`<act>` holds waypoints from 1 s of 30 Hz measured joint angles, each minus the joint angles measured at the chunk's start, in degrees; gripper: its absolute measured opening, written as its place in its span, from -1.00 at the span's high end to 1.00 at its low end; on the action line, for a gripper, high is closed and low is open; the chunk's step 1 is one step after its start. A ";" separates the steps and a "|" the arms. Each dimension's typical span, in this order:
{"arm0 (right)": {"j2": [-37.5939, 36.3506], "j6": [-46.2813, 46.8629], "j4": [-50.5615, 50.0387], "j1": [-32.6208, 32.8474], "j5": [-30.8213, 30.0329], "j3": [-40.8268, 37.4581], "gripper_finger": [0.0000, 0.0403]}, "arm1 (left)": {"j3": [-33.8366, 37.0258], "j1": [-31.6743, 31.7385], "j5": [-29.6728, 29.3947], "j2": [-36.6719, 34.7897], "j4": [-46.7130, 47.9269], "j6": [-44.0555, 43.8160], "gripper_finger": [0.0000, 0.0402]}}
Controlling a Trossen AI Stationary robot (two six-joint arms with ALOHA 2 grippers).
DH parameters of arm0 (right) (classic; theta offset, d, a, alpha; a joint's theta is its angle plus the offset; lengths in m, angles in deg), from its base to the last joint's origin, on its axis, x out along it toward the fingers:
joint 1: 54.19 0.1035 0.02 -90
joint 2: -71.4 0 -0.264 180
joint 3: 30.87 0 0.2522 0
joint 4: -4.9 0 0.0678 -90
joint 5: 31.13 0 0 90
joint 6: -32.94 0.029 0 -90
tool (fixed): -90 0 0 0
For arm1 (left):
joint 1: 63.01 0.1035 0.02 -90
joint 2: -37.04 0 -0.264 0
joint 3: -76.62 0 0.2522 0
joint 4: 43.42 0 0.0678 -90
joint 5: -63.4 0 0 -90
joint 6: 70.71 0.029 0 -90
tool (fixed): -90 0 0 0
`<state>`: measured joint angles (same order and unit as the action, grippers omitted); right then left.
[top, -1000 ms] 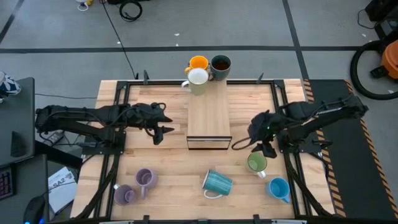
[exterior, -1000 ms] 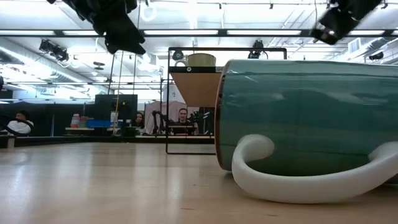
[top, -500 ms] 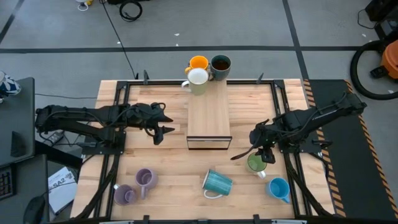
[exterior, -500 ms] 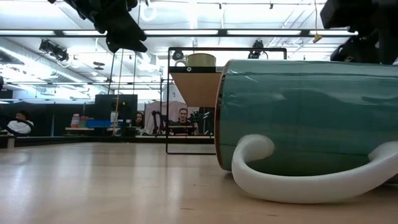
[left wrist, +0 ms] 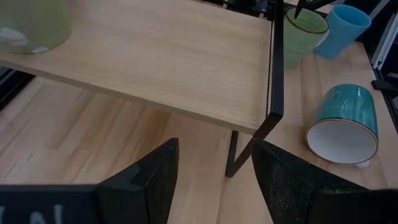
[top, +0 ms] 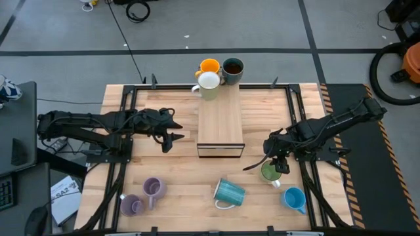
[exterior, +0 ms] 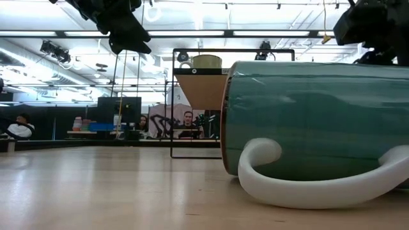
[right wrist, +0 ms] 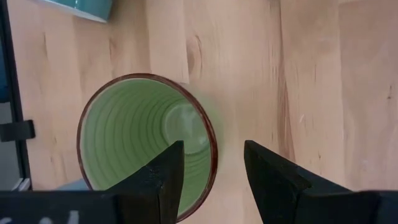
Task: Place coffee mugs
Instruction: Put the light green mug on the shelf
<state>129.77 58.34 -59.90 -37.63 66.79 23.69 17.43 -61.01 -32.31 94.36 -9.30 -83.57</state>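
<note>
Step in hand, as I judge it: pick-up of the green mug (top: 270, 172) by the right hand (right wrist: 211, 163). The mug stands upright on the bench (top: 177, 180), right of centre, just in front of the wooden shelf (top: 220, 117). In the right wrist view the two fingers are spread and straddle the mug's near rim — one over the inside, one outside the wall — nothing gripped yet.

Left hand (left wrist: 214, 180) waits over the bench left of the shelf, fingers apart, holding nothing.

Other mugs:
- orange mug (top: 209, 65), dark teal mug (top: 232, 67) and pale yellow-green mug (top: 209, 84) are grouped at the shelf's far end.
- two lilac mugs (top: 143, 196) at front left.
- ribbed teal mug (top: 229, 193) lies on its side at front centre.
- blue mug (top: 293, 198) at front right.

Next move calls for lowering a little so the rim wall sits well between the fingers, then closing and lifting straight — the blue mug is near, so no sideways swing before clearance.
</note>
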 joint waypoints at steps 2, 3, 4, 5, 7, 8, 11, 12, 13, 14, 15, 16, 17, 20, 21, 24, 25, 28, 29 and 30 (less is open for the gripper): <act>0.00 0.16 0.02 0.00 0.00 0.00 0.14 | 0.00 0.01 0.01 0.01 0.01 0.00 -0.05; 0.00 0.16 0.02 0.00 0.00 0.00 0.14 | 0.00 0.02 0.00 0.02 0.02 0.00 -0.05; 0.09 0.16 0.04 0.00 0.00 0.00 0.14 | 0.00 0.00 0.02 0.02 0.02 -0.01 -0.05; 0.22 0.16 0.02 0.00 -0.29 0.00 0.14 | 0.00 0.00 0.01 0.02 0.02 0.00 -0.05; 0.45 0.11 0.03 0.00 -1.12 0.00 0.14 | 0.00 0.00 0.02 0.02 0.02 -0.01 -0.05; 0.60 0.09 0.04 0.00 -1.41 0.00 0.14 | 0.00 0.00 0.02 0.02 0.02 -0.01 -0.05; 0.61 0.01 0.97 -0.01 -1.70 -0.63 0.14 | 0.00 0.00 0.02 0.02 0.02 0.00 -0.05; 0.63 0.02 1.85 -0.01 -1.74 -1.11 0.14 | 0.00 0.02 0.01 0.02 0.03 0.02 -0.05; 0.63 0.02 2.74 -0.01 -1.75 -1.69 0.14 | 0.00 0.00 0.02 0.02 0.02 0.02 -0.05; 0.63 0.01 3.64 0.00 -1.75 -2.33 0.14 | -0.02 0.00 0.00 0.02 0.02 0.02 -0.05; 0.63 0.05 4.59 0.00 -1.75 -3.02 0.14 | -0.02 0.02 0.01 0.02 0.03 0.02 -0.05; 0.63 0.23 5.63 -0.02 -1.77 -3.66 0.14 | -0.02 0.02 0.01 0.04 0.04 0.04 -0.05; 0.63 0.45 6.44 -0.02 -1.81 -4.12 0.14 | -0.02 0.00 0.02 0.04 0.04 0.04 -0.05; 0.63 0.57 6.88 -0.02 -1.85 -4.99 0.14 | -0.02 0.00 0.02 0.04 0.04 0.09 -0.05; 0.63 0.57 6.87 -0.02 -1.95 -5.19 0.14 | -0.02 0.02 0.00 0.04 0.04 0.09 -0.05; 0.63 0.58 6.88 -0.02 -2.34 -5.35 0.16 | -0.02 0.01 0.00 0.04 0.04 0.09 -0.05; 0.63 0.57 6.90 -0.02 -2.39 -5.35 0.17 | -0.02 0.01 0.00 0.04 0.04 0.09 -0.05; 0.63 0.59 6.98 -0.02 -3.32 -5.35 0.22 | -0.02 0.02 0.00 0.04 0.04 0.09 -0.05; 0.63 0.59 7.04 -0.02 -3.63 -5.35 0.24 | -0.02 0.01 0.01 0.04 0.04 0.09 -0.05; 0.63 0.57 7.08 -0.02 -3.77 -5.35 0.26 | -0.02 0.02 0.00 0.04 0.04 0.09 -0.05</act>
<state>130.40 58.91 -52.82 -37.66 63.03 18.34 17.41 -60.98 -32.31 94.40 -9.26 -83.48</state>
